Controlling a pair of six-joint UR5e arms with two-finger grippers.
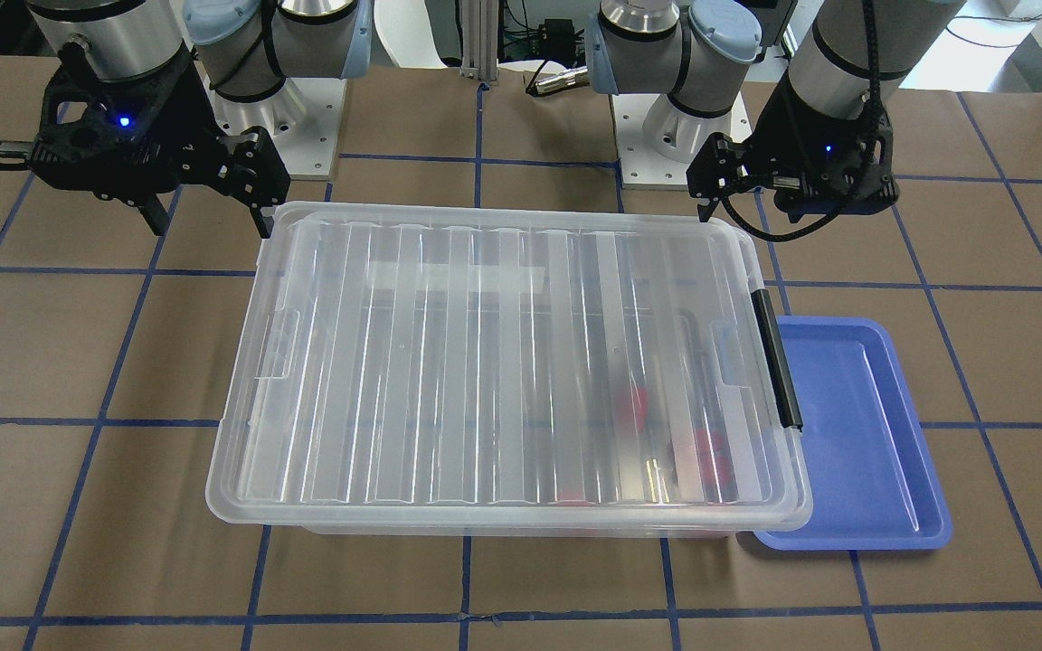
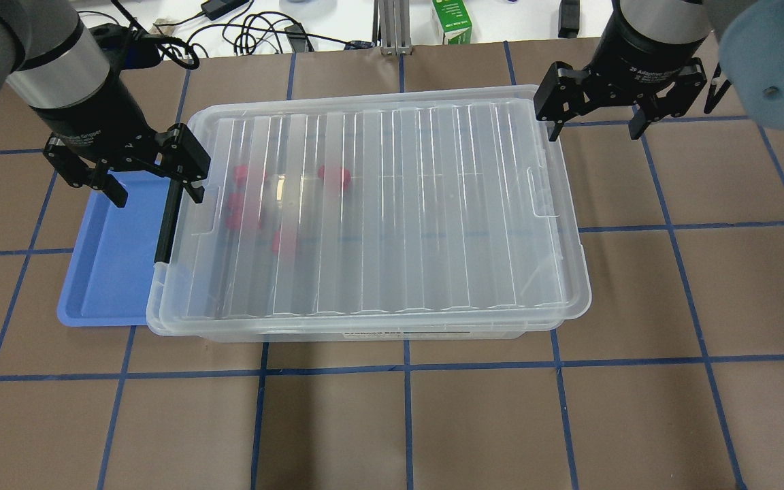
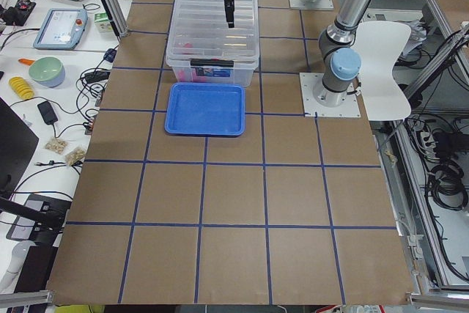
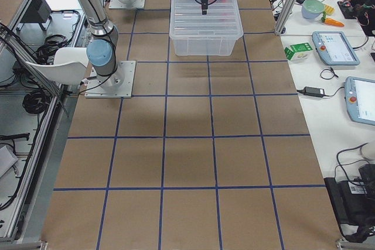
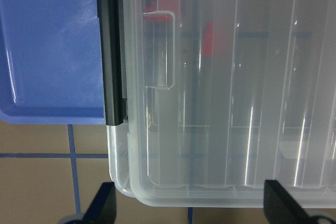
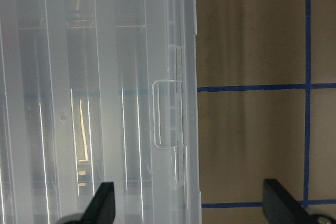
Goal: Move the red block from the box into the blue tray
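While the red block point(image 2: 335, 177) lies in the box point(image 2: 446, 204), the open left gripper point(image 2: 158, 196) hovers nearby.

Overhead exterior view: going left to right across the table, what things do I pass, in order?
Shallow periwinkle-blue plastic tray → black latch bar → small red plastic blocks, seen through the ribbed lid → right rim of the clear plastic storage box.

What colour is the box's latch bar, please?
Black; the latch bar shows best in left wrist view.
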